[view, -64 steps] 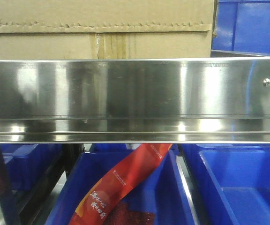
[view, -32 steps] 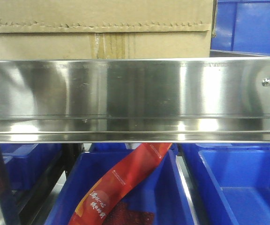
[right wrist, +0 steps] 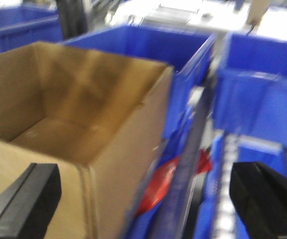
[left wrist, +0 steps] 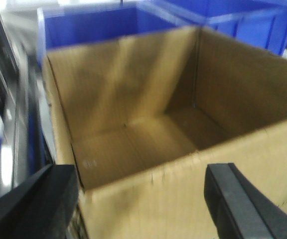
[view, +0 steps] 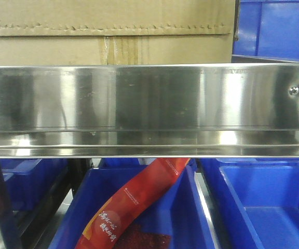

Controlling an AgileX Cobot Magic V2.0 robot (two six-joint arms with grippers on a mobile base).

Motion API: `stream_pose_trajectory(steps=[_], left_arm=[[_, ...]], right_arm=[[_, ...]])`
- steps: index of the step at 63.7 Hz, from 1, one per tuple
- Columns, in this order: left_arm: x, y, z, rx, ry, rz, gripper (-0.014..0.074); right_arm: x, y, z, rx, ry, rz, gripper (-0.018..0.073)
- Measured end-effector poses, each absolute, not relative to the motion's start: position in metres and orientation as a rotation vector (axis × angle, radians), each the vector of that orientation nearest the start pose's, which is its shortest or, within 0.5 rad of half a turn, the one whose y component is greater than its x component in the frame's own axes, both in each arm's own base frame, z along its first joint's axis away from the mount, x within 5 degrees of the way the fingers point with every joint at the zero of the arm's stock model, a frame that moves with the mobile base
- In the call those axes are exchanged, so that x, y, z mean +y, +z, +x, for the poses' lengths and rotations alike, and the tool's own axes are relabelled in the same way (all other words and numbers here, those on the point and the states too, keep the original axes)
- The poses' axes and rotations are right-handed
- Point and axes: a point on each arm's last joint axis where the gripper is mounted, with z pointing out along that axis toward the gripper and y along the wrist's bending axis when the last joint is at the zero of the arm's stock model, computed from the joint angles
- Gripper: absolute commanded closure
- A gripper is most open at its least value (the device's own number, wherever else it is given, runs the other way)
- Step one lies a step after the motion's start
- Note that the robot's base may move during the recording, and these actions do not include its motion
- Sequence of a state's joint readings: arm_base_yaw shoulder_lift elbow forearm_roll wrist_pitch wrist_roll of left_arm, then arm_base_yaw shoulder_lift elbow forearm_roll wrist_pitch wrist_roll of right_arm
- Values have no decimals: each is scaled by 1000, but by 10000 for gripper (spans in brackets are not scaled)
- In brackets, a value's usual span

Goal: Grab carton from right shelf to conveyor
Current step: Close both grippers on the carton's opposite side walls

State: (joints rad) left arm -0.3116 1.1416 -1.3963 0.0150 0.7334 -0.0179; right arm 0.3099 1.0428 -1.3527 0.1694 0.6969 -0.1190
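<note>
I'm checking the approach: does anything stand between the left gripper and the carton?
Nothing visible does. The left gripper, open, faces the carton at its near wall, with only blue bins behind the carton.

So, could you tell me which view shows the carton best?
The left wrist view: it looks down into the carton, showing its open top, bare floor and all four walls. The right wrist view catches a large part of the carton, but blurred. The front view shows just its front face above the shelf rail.
</note>
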Motion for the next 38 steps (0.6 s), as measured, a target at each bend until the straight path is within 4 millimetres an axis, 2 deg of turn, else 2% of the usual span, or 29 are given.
stream_pose_trajectory(steps=[9,17,21,30,38], left_arm=[[-71,488,254,2087,-179,229,162],[-69,495,281,2193,-101,143,162],[-69,497,293,2218,-59,118,162],[-73,495,321,2227,-30,73,162],[-77,483,340,2259,-22,66,162]], right_arm=[[86,504,221,1961,362,-366,-9],[97,516,251,2068,384,-364,-9],[104,515,268,2136,392,-364,-9],[116,514,303,2160,403,-344,-9],[126,496,334,2206,396,-335,-9]])
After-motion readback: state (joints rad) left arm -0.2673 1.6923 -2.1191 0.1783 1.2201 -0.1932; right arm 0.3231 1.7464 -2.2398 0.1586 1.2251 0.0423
